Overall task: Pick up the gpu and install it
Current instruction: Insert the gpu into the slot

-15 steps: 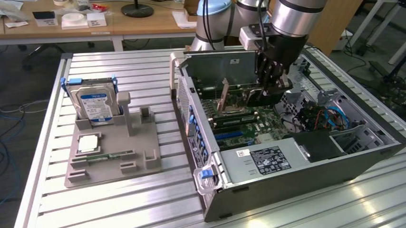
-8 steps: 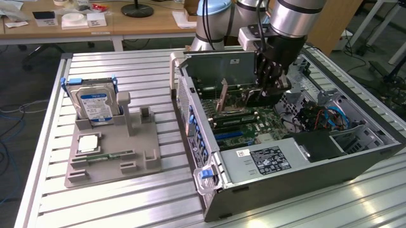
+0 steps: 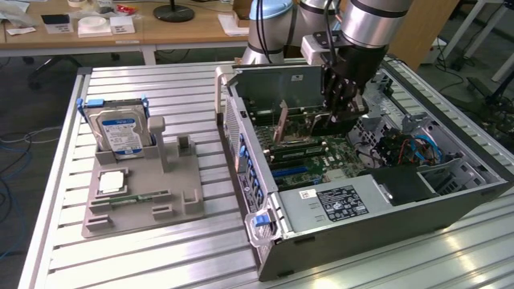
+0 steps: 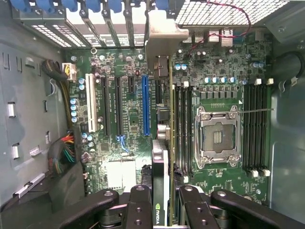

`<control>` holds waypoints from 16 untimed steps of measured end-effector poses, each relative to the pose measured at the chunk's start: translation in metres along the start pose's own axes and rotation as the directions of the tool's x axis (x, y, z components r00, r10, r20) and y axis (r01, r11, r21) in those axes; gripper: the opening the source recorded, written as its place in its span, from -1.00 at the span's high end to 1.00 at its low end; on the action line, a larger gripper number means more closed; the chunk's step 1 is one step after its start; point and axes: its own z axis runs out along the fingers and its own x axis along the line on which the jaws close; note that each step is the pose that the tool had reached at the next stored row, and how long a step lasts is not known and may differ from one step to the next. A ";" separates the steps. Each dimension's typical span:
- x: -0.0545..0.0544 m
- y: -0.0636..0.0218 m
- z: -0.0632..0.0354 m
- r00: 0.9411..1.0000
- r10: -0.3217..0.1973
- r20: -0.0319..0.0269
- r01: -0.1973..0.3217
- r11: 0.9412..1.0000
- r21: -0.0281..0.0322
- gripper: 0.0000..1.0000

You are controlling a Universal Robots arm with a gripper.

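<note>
The gpu [image 4: 161, 181] stands edge-on between the hand's fingers [image 4: 139, 206], so both its faces are hidden in the wrist view. Its end nearest the hand is cut off by the picture's edge. Whether its lower edge touches a slot cannot be told. In the exterior view the hand [image 3: 343, 113] covers the card's top edge beneath it.

The arm [image 3: 365, 24] reaches steeply down, its wrist pointing the gripper [image 3: 343, 105] straight downward. Its fingers [image 4: 138, 202] stand narrowly apart, seemingly clamped on both faces of the gpu [image 4: 160, 164], held edge-on.
</note>
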 end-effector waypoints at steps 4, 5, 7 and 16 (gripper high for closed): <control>0.000 -0.0001 0.0000 1.000 0.000 0.000 0.000 1.000 0.000 0.47; 0.000 -0.0001 0.0000 1.000 0.000 0.000 0.000 1.000 0.000 0.47; 0.000 -0.0001 0.0001 1.000 0.000 0.000 0.000 1.000 0.000 0.47; 0.005 0.0009 0.0017 1.000 -0.005 0.000 0.005 1.000 0.000 0.47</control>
